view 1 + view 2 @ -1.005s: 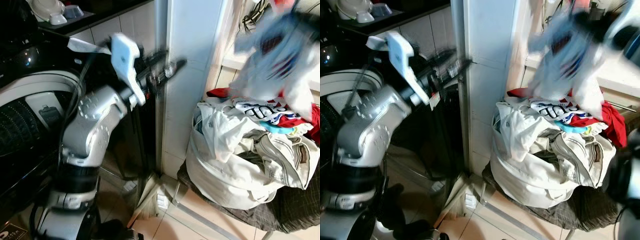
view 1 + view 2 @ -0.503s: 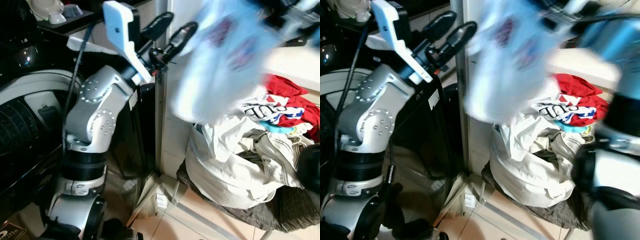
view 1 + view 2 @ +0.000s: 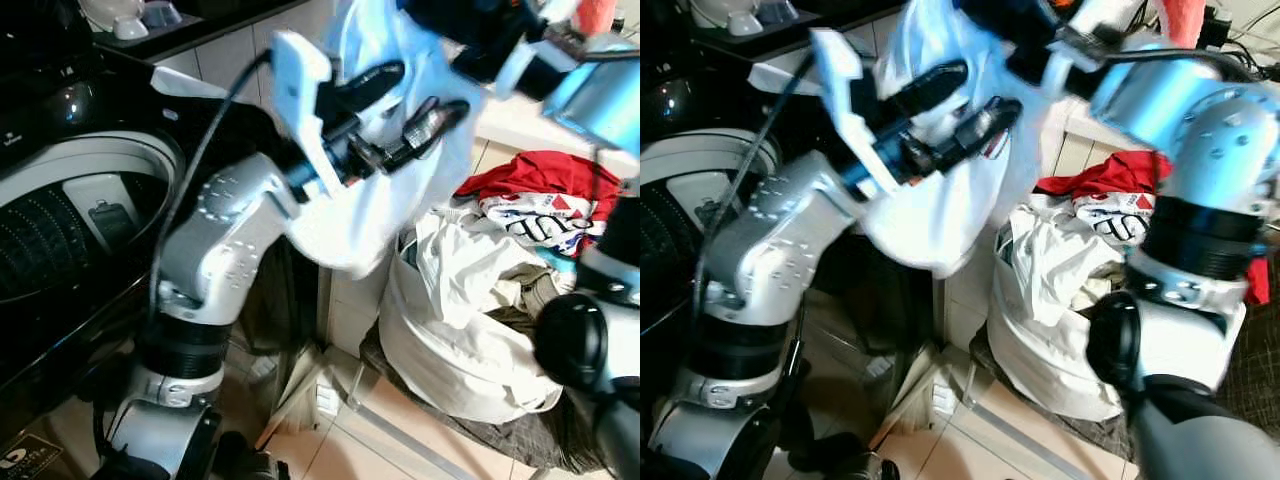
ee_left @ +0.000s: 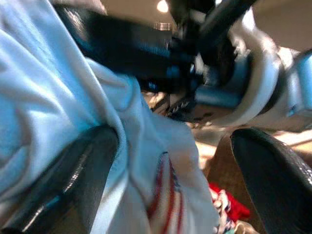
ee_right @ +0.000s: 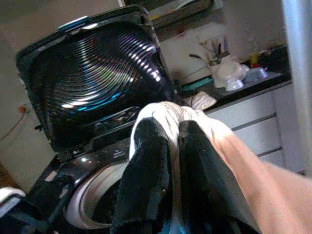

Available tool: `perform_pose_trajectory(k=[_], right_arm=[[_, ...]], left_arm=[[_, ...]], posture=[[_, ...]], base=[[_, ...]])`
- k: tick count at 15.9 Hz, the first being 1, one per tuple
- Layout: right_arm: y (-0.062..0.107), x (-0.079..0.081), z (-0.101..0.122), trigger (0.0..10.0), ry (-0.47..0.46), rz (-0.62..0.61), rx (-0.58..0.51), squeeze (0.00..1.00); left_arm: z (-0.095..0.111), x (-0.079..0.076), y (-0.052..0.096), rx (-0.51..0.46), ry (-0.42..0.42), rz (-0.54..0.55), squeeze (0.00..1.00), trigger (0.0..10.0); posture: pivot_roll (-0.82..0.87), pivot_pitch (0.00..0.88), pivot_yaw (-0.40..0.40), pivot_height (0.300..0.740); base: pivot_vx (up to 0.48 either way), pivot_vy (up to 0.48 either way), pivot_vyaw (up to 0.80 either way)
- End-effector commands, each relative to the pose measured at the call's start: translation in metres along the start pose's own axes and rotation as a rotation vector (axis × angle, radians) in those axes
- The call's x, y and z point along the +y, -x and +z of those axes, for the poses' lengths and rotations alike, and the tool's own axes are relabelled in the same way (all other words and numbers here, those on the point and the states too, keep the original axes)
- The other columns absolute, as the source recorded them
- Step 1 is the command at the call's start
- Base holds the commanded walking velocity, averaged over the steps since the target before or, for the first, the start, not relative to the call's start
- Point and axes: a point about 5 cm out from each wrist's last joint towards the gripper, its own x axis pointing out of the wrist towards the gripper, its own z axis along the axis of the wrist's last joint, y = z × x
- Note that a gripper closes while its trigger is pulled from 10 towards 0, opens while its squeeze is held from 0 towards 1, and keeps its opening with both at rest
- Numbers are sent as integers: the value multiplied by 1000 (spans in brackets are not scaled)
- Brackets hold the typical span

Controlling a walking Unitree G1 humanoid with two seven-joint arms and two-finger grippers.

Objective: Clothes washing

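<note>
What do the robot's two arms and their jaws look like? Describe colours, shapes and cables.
Both arms are silver, built of rounded segments with small screw holes and black ring joints. The left arm carries a white bracket and a black cable. Each gripper, left and right, has two long black fingers.

Tiled floor [image 3: 400,455], chair [image 3: 470,435] holding laundry [image 3: 455,320]

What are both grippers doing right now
Left gripper: open, fingers apart against the shirt.
Right gripper: shut on the shirt, holding it up.
</note>
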Motion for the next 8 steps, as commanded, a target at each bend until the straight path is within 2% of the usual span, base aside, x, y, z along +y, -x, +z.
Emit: perform_pose_trajectory(k=[1, 3, 4, 6, 7, 8], right_arm=[[3, 8, 6, 0, 18, 36, -27, 0], [1, 13, 4, 0, 1, 60, -27, 0], [0, 17, 3, 0, -6, 72, -25, 0], [-1, 20, 1, 0, -14, 82, -21, 0], [-1, 21, 1, 0, -17, 83, -20, 0], [-1, 21, 1, 0, -18, 81, -20, 0]], left_arm=[[-2, 1, -3, 21, -29, 10, 1000, 10000], [-10, 0, -6, 83, -111, 26, 961, 10000], [-16, 5, -9, 120, -172, 86, 0, 10000], [-20, 22, -11, 172, -314, 244, 0, 10000], [-18, 32, -10, 183, -364, 325, 0, 10000], [-17, 35, -9, 179, -376, 349, 4, 10000]], posture=[[-25, 0, -16, 740], [-29, 0, -13, 740], [-34, 0, -8, 740], [-33, 0, -8, 740], [-33, 0, -8, 740], [-32, 0, -9, 740]], base=[[0, 0, 0], [0, 0, 0], [0, 0, 0], [0, 0, 0], [0, 0, 0], [0, 0, 0]])
